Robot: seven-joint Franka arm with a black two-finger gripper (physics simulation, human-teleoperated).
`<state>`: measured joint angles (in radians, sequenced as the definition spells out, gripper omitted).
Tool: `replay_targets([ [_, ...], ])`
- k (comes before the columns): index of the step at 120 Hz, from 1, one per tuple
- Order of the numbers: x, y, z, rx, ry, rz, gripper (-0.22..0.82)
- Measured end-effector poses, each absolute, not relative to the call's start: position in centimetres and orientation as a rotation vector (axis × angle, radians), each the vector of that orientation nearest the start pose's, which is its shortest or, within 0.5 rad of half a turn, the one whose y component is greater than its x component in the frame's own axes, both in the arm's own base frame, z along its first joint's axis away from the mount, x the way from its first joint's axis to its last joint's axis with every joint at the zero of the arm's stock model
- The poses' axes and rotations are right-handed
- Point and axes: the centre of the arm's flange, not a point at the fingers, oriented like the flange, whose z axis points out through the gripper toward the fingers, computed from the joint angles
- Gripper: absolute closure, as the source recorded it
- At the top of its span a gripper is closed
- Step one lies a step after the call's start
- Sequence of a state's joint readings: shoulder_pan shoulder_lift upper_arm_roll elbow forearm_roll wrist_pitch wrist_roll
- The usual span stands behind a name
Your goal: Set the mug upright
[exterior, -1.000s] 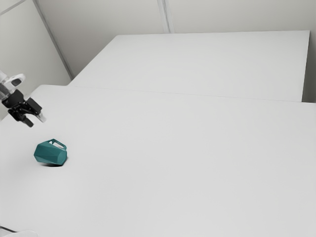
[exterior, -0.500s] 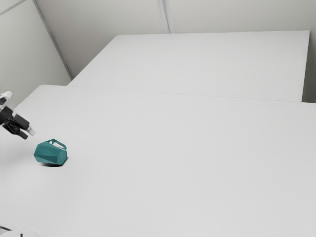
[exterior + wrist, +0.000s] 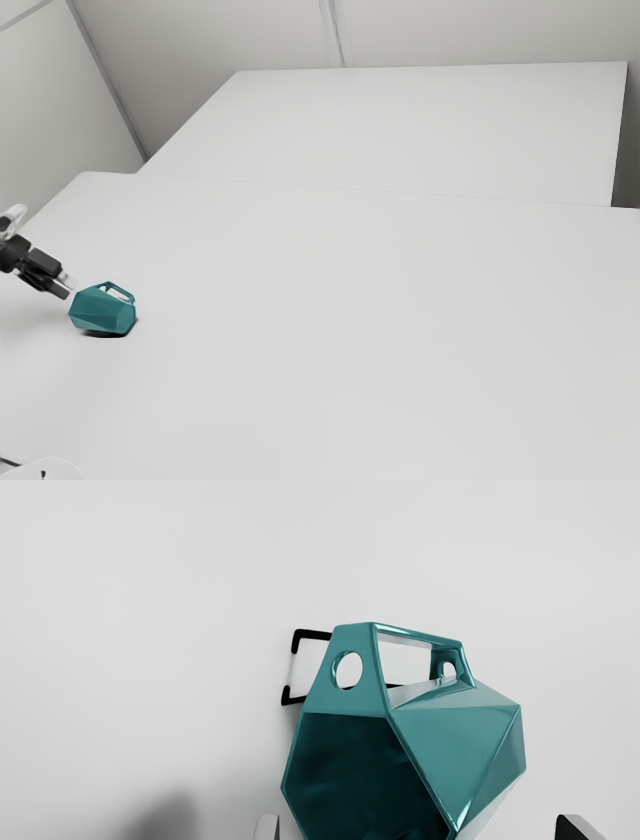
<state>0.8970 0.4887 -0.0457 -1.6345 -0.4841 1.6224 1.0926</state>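
Faceted teal mug (image 3: 103, 312) on its side, mouth toward black two-finger gripper (image 3: 67, 289); gripper open, at mug's ten o'clock, exterior view.

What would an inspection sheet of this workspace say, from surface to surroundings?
Surface: plain white table
Job's things: teal mug on its side, handle up, mouth facing the gripper
Clutter: white rounded object at the exterior view's lower left, unidentifiable
Gripper: near the mug's mouth, jaws open
Cables: thin dark line near that object, possibly a cable
Surroundings: pale walls, second white surface beyond the table
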Motion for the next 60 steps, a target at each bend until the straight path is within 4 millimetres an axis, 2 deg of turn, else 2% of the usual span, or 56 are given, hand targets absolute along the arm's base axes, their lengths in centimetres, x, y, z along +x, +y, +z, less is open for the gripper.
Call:
replay_targets([
  [41,44.7,41.3,29.7,2.395,-0.079,0.236,0.01],
  [60,44.8,41.0,29.6,2.393,-0.069,0.248,0.22],
])
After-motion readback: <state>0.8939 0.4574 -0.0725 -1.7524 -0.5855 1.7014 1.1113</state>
